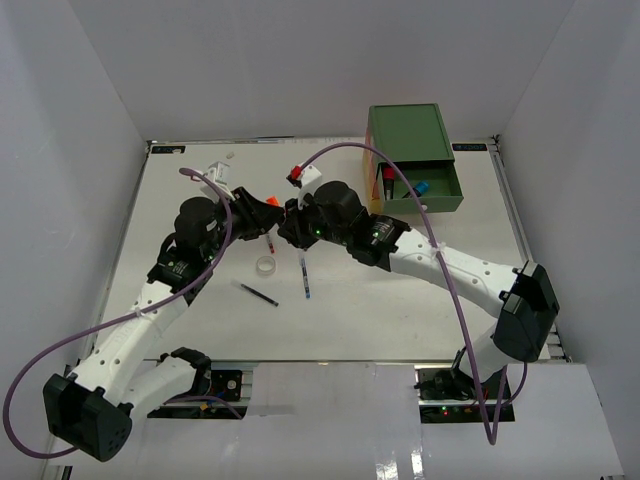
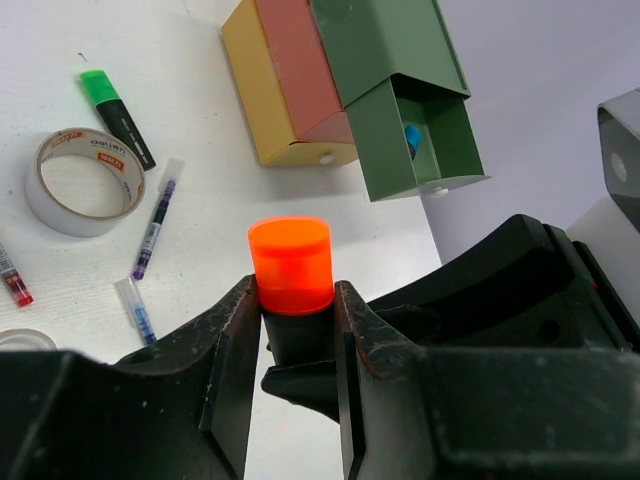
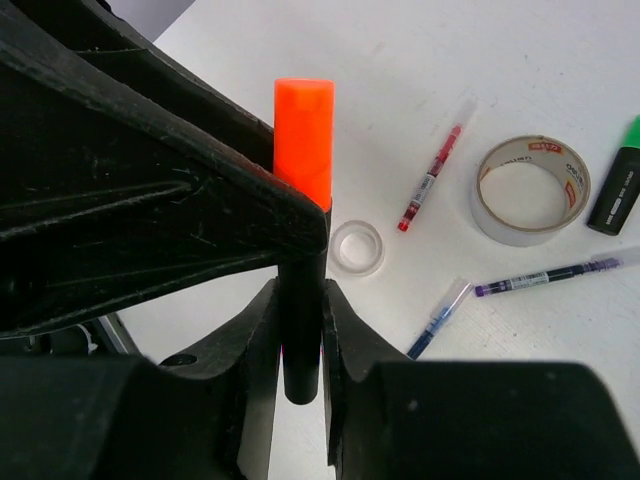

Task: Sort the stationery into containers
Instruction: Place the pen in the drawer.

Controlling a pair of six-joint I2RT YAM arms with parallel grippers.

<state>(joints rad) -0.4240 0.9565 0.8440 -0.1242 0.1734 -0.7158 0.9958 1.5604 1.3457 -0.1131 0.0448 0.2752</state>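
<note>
An orange-capped highlighter (image 1: 272, 201) is held above the table between both grippers. My left gripper (image 2: 292, 310) is shut on it just below the orange cap (image 2: 290, 265). My right gripper (image 3: 300, 330) is shut on its black body (image 3: 301, 300). The green top drawer (image 1: 432, 188) of the stacked unit (image 1: 405, 130) stands open with a blue-capped highlighter (image 1: 421, 186) and a pink-capped one (image 1: 386, 178) inside. On the table lie a green-capped highlighter (image 3: 615, 185), a grey tape roll (image 3: 530, 190), a small whitish roll (image 3: 357, 247) and thin pens (image 3: 430, 180).
The orange (image 2: 300, 70) and yellow (image 2: 260, 90) drawers are closed. A purple pen (image 3: 545, 277) and a blue pen (image 3: 437, 320) lie beside the tape rolls. Another dark pen (image 1: 258, 293) lies nearer the front. White walls enclose the table.
</note>
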